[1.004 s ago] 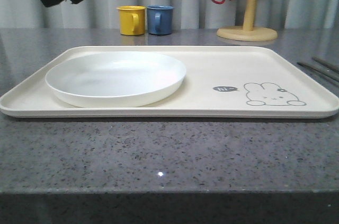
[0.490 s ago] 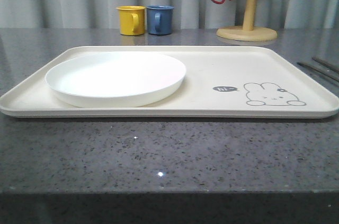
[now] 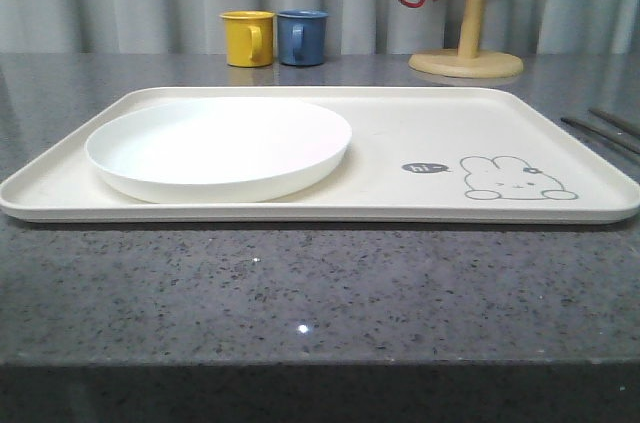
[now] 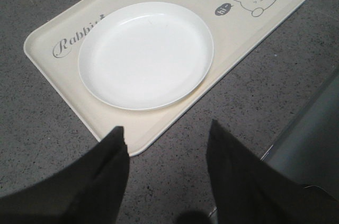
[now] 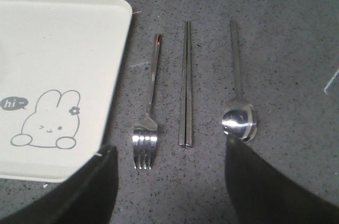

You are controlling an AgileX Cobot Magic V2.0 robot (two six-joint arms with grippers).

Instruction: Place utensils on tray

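The dark arm that hung at the top left corner of the front view a second ago has gone out of that view, and the grey shade it threw on the plate (image 3: 218,147) has gone with it. The plate now looks evenly white and it has not moved. It lies on the left half of the tray (image 3: 400,101), near the left rim, and nothing touches it.

I read this as the plate step being finished (the left arm has let go and pulled back). In the left wrist view the left gripper (image 4: 167,147) hangs above the counter (image 3: 300,283) just outside the tray's near edge, with its fingers (image 4: 108,168) partly open and nothing between them.

The other utensils are not yet on the tray. In the right wrist view the fork (image 5: 149,121), the chopsticks (image 5: 186,86) and the spoon (image 5: 239,118) lie side by side on the counter beyond the tray's right edge, the fork closest to the rim, the spoon furthest. The right gripper (image 5: 169,181) hovers over them with its fingers apart and empty, roughly above the fork's tines and the chopstick ends.

So the right half of the tray, by the rabbit drawing (image 3: 515,179), is free, and it seems the work passes now to the right arm.
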